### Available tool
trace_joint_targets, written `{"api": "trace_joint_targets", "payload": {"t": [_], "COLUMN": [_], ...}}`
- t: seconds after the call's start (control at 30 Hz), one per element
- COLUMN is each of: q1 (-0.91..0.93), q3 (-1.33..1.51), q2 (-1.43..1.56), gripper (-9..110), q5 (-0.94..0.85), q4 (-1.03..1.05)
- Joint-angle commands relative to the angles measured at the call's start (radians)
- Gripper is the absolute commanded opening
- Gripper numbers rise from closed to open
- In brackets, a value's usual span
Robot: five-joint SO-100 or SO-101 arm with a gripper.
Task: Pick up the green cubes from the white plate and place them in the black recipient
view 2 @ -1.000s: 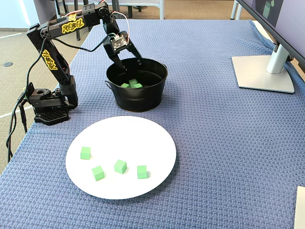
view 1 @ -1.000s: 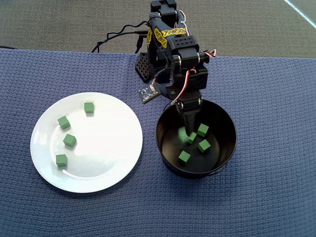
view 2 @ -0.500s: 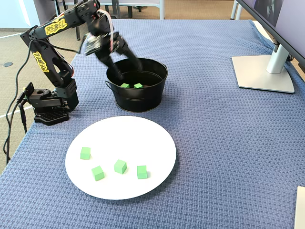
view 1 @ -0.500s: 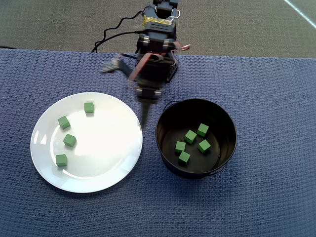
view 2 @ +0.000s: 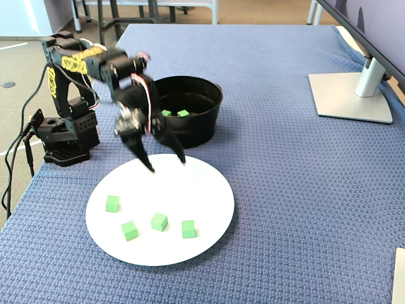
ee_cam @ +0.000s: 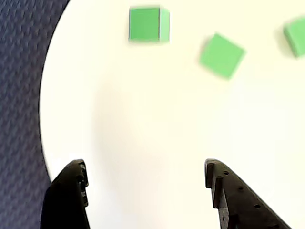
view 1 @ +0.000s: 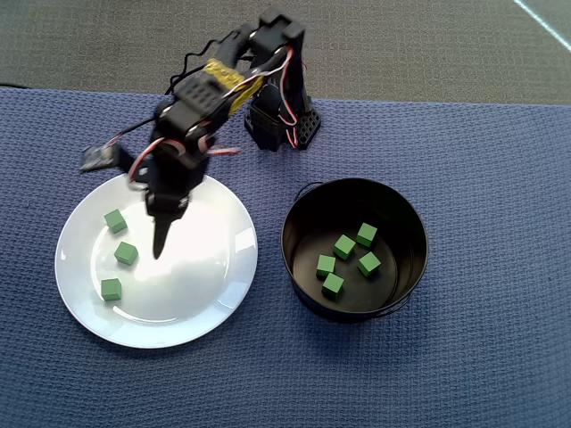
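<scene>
The white plate [view 1: 201, 272] lies left of the black recipient [view 1: 299, 209] in the overhead view. Several green cubes rest on the plate [view 2: 190, 190], such as one [view 2: 159, 221] near its front in the fixed view. Three of them show from overhead [view 1: 126, 253]; the arm covers part of the plate. More green cubes [view 1: 344, 246] lie inside the recipient [view 2: 190, 130]. My gripper [view 2: 168, 165] hangs open above the plate's far edge with nothing between its fingers. In the wrist view the gripper [ee_cam: 145, 164] faces bare plate [ee_cam: 167, 119], with three cubes [ee_cam: 147, 24] ahead of it.
A blue woven cloth [view 2: 285, 190] covers the table. The arm's base [view 2: 63, 136] stands at the left edge in the fixed view, with cables trailing off it. A monitor stand [view 2: 351, 95] sits far right. The table's back edge [view 1: 446, 100] runs behind the recipient.
The arm swung from inside the black recipient, leaving a cube there, to above the white plate. The gripper now hangs open over the plate.
</scene>
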Motion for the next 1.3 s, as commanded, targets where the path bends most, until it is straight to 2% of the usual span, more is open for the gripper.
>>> {"api": "trace_joint_targets", "payload": {"t": [0.0, 0.1, 0.33, 0.6, 0.9, 1.27], "q1": [0.041, 0.058, 0.110, 0.112, 0.098, 0.077], "q3": [-0.204, -0.285, -0.577, -0.638, -0.575, -0.419], "q2": [-0.129, -0.218, -0.422, -0.549, -0.598, -0.545], "gripper": [25, 25, 25, 24, 24, 23], "q5": [-0.051, -0.080, -0.298, -0.474, -0.488, -0.362], "q4": [-0.015, 0.040, 0.041, -0.106, -0.198, -0.256]}}
